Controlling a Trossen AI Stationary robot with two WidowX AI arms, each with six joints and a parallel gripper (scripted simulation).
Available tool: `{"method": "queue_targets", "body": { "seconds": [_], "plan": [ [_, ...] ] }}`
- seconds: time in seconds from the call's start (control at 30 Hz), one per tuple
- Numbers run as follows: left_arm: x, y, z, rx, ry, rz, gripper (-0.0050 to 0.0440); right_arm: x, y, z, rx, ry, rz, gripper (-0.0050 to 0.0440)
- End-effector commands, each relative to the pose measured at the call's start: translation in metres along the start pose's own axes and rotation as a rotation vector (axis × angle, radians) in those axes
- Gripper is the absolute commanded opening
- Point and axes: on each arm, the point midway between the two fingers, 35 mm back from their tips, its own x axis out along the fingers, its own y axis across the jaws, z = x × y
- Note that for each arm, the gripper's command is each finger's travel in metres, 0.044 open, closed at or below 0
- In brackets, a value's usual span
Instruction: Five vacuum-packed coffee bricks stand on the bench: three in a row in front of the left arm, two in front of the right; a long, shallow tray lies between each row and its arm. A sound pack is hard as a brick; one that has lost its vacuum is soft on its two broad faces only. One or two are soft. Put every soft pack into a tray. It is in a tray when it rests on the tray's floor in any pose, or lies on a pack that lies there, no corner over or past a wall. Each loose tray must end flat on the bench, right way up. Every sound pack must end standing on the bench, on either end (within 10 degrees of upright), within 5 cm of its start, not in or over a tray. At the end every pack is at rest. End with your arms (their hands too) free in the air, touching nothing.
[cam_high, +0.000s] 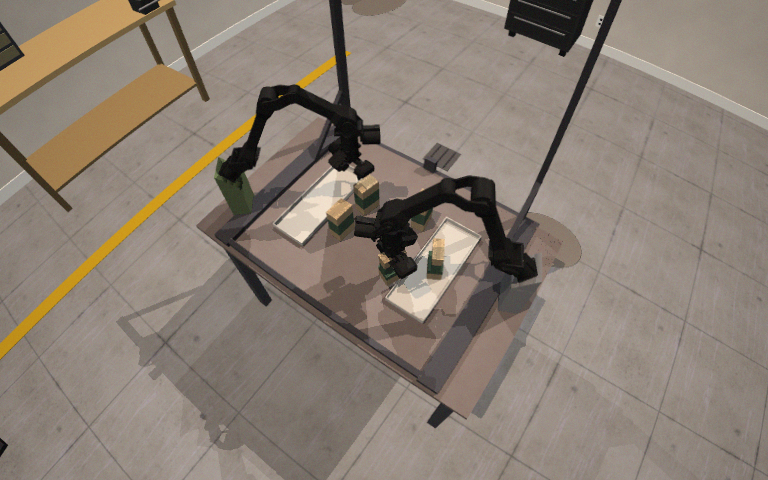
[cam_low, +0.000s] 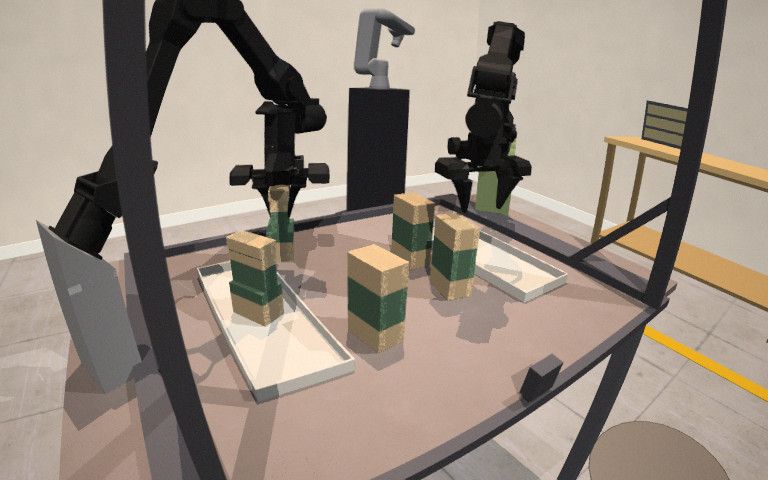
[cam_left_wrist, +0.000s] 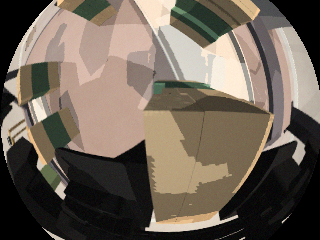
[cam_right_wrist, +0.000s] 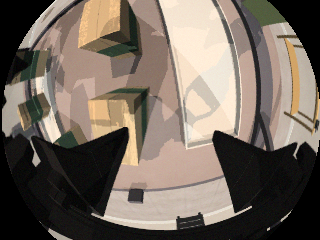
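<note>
While L jaws (cam_high: 390, 269) (cam_low: 281, 213) grip one coffee pk (cam_high: 387, 272) (cam_low: 281, 233) (cam_left_wrist: 200, 160), R jaws (cam_high: 351, 165) (cam_low: 482, 209) hang open over desk (cam_high: 271, 249) (cam_low: 441, 390) (cam_left_wrist: 115, 90) (cam_right_wrist: 165, 172); 2nd pk (cam_high: 436, 260) (cam_low: 254, 283) (cam_left_wrist: 212, 22) stands in L tray (cam_high: 416, 302) (cam_low: 300, 350), 3rd pk (cam_high: 420, 219) (cam_low: 376, 300) nr it, 4th pk (cam_high: 367, 195) (cam_low: 454, 257) (cam_right_wrist: 117, 117) & 5th pk (cam_high: 340, 219) (cam_low: 413, 233) (cam_right_wrist: 107, 25) nr R tray (cam_high: 305, 220) (cam_low: 526, 274) (cam_right_wrist: 215, 75).

A tan-and-green coffee brick (cam_high: 436, 258) (cam_low: 254, 277) (cam_left_wrist: 214, 21) (cam_right_wrist: 34, 111) stands upright in a pale, shallow tray (cam_high: 404, 308) (cam_low: 288, 353) (cam_left_wrist: 235, 70) (cam_right_wrist: 49, 117).

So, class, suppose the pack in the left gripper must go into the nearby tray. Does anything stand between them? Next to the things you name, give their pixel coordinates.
Only the tray's low side wall (cam_high: 393, 287) (cam_low: 322, 320) (cam_left_wrist: 167, 45). Beyond it, another pack (cam_high: 437, 263) (cam_low: 254, 283) (cam_left_wrist: 215, 20) (cam_right_wrist: 34, 111) stands inside, taking up part of the floor.
</note>
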Motion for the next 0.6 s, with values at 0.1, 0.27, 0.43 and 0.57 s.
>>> {"method": "queue_targets", "body": {
  "seconds": [0.1, 0.27, 0.43, 0.57],
  "plan": [
    [-0.011, -0.024, 0.008, 0.004, 0.029, 0.030, 0.0122, -0.011, -0.059, 0.010, 0.005, 0.032, 0.033, 0.0377],
    [-0.010, -0.035, 0.012, 0.004, 0.029, 0.029, 0.0122, -0.011, -0.084, 0.015, 0.006, 0.032, 0.031, 0.0377],
    [-0.009, -0.054, 0.020, 0.005, 0.029, 0.028, 0.0122, -0.010, -0.099, 0.018, 0.007, 0.031, 0.029, 0.0377],
    [-0.009, -0.069, 0.026, 0.005, 0.028, 0.026, 0.0122, -0.010, -0.099, 0.018, 0.007, 0.031, 0.029, 0.0377]
  ]
}}
